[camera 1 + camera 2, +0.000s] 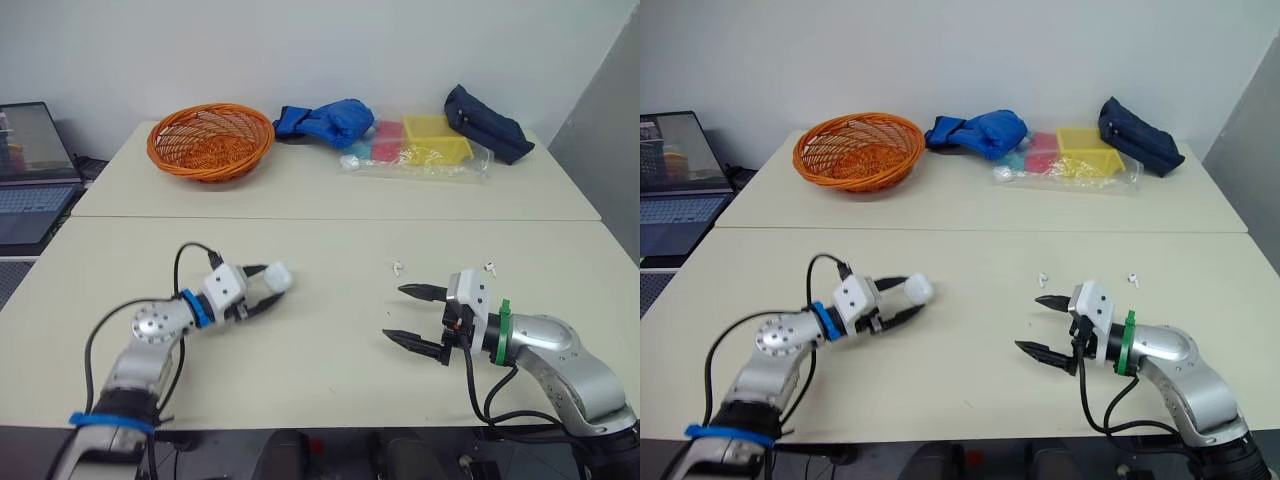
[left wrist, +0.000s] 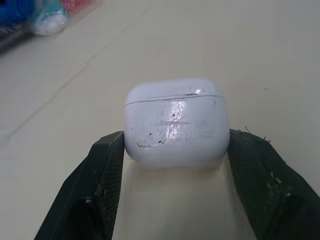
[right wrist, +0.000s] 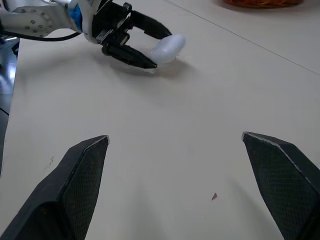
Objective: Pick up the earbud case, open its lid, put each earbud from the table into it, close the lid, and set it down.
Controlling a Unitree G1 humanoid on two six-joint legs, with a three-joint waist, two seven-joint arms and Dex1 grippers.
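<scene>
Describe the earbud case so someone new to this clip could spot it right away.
On the near table, look to the robot's left side, where the left gripper is shut on it. The earbud case is a glossy white rounded box with a thin lid seam, far bigger than the two tiny earbuds lying near the right gripper.

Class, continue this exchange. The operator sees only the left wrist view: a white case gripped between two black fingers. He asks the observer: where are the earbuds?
Observer: On the table, just beyond the right gripper: one earbud near its fingertips, the other earbud by its wrist.
Operator: Is that gripper free?
Observer: Yes, its fingers are open, holding nothing.
Operator: Anything farther back?
Observer: An orange basket on the far table.
</scene>
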